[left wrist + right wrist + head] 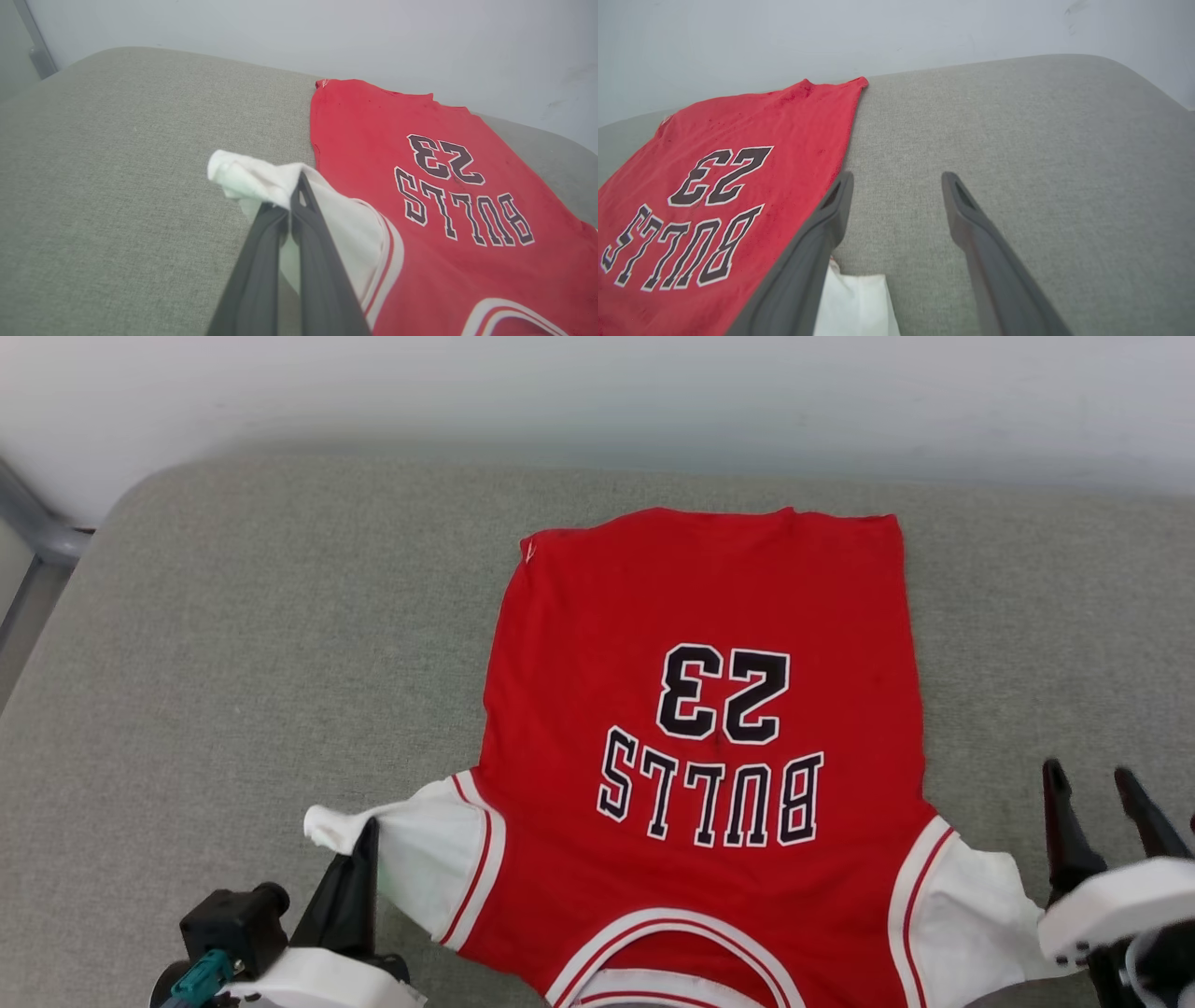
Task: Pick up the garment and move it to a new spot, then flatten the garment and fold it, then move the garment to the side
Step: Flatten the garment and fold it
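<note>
On grey fabric cushion (233,663) against pale wall (597,392), garment (709,607) lies flat; left gripper (371,829) pinches white sleeve (425,859), right gripper (1089,770) fingers spread wide.

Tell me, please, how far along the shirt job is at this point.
Done: the garment lies spread, mostly flat and lettering up, on the grey cushion. In hand: the left gripper is shut on one white sleeve, which is bunched at its tip. The right gripper stands open beside the other sleeve, holding nothing. Left: smoothing the sleeves, folding the garment and moving it aside.
</note>
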{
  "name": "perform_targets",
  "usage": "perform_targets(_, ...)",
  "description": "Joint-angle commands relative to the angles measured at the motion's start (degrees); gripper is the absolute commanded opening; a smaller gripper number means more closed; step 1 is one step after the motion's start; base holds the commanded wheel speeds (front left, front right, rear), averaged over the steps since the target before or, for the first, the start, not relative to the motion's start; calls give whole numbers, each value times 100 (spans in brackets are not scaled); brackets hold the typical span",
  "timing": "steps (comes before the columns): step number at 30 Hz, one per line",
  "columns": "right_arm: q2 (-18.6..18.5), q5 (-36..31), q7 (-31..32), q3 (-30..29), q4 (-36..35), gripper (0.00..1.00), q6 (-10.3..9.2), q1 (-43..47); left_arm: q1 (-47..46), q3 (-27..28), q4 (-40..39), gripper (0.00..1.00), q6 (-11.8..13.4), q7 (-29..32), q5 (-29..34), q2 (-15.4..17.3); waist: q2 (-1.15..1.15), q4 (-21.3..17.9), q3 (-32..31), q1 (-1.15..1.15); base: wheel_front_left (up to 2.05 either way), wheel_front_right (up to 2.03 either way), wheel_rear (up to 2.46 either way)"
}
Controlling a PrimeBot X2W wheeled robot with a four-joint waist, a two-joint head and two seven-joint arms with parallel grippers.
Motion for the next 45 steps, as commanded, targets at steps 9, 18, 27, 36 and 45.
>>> perform_targets(9,-655,-96,284,-98,1611,100,-2,-2435,-744,-293,-246,0,-127,-286,165,-254,0,658,806,-1,0,0,0)
perform_targets(18,-1435,-239,2246,-30,3312,100,-2,-4798,-1365,-638,-103,0,-414,-615,176,-610,0,1304,1527,-1,0,0,0)
perform_targets(27,-1764,-754,3183,200,4169,100,-2,-6035,-1777,-825,200,0,-706,-839,112,-897,0,1702,2109,-1,0,0,0)
perform_targets(36,-1664,-746,4494,38,5262,0,-5,-5670,-1885,-719,515,0,-838,-933,157,-976,0,1684,2088,-1,0,0,0)
perform_targets(45,-1996,-500,3748,573,4442,0,-5,-5746,-1565,-494,680,0,-653,-881,155,-738,0,1356,1431,-1,0,0,0)
